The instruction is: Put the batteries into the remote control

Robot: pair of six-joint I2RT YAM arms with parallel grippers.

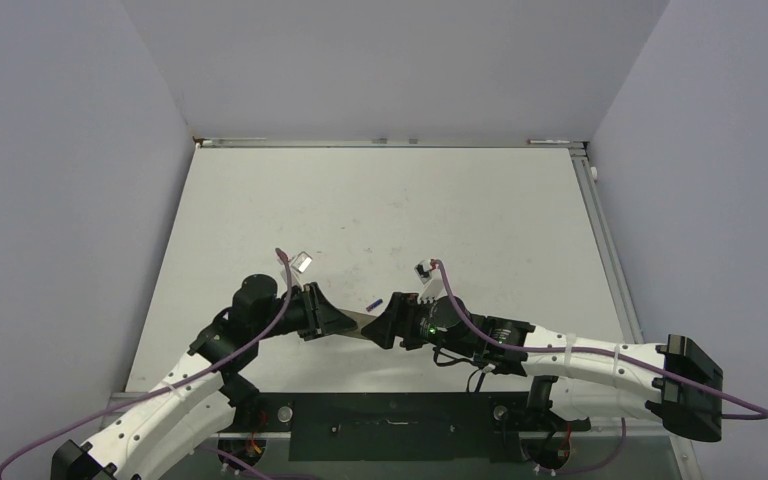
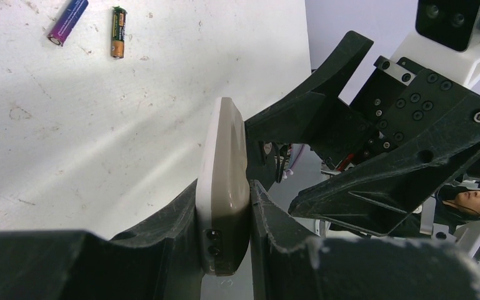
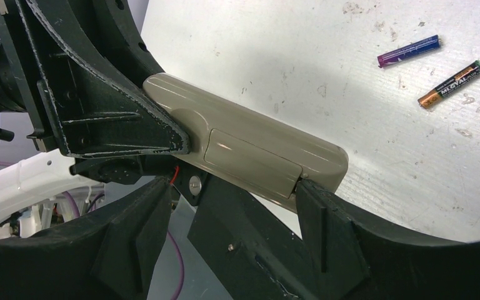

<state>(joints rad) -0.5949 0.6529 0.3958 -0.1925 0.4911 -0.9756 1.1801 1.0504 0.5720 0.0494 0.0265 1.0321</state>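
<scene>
Though smooth, rounded beige remote (image 3: 250,140)

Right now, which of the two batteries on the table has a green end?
The brownish-gold battery, the one with printed lettering. The purple-blue battery beside it shows no green.

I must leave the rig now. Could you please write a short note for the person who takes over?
Grippers: the left gripper is shut on one end of the remote control; the right gripper is open near its free end, gripping nothing.
Things: the purple battery and the gold battery lie loose on the table.
Done: remote lifted.
Left: the battery cover looks closed; open it, insert both batteries.
</scene>
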